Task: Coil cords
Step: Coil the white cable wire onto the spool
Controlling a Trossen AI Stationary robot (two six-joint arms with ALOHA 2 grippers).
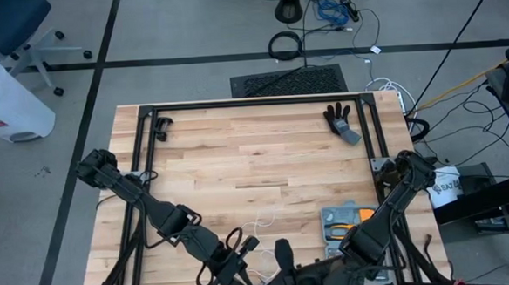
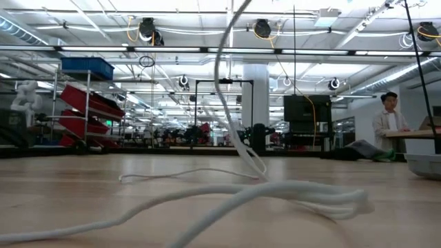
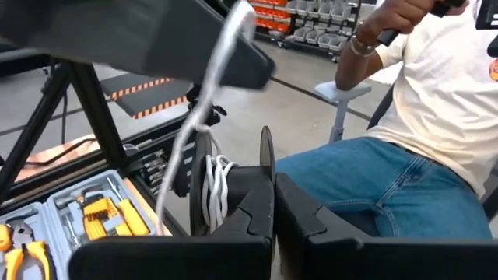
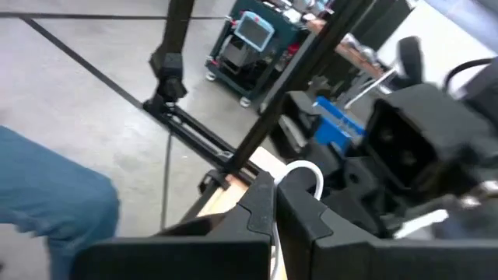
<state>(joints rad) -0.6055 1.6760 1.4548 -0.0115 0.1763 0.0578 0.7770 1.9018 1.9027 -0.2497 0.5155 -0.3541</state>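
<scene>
Winding step's in hand, I'd say. Both arms are bunched at the near edge of the table (image 1: pixel 238 161), w/ the tool tray (image 1: pixel 346 221) as my marker: left gripper (image 1: pixel 235 264) sits well to the left of the tray, right gripper (image 1: pixel 287 256) between it and the tray, the two close together.

Left wrist view: left gripper's (image 3: pixel 274 210) fingers are pressed together, nipping the rim of the black reel (image 3: pixel 233 183), which already has several white turns on it. The cord (image 3: pixel 210 101) runs up off the reel. Right gripper (image 4: pixel 275 214) is pinched tight too, w/ a white loop (image 4: pixel 303 175) of cord poking out between its fingers.

Rest of the cord (image 2: pixel 275 193) lies slack on the wood, left of the tray, incl. a bunched end near the low camera.

Next move, prob.: right arm carries its loop round the reel w/out dropping it, left holds the reel steady, slack fed in w/out snagging.

A person in jeans (image 3: pixel 373 187) sits just beyond the near edge.
</scene>
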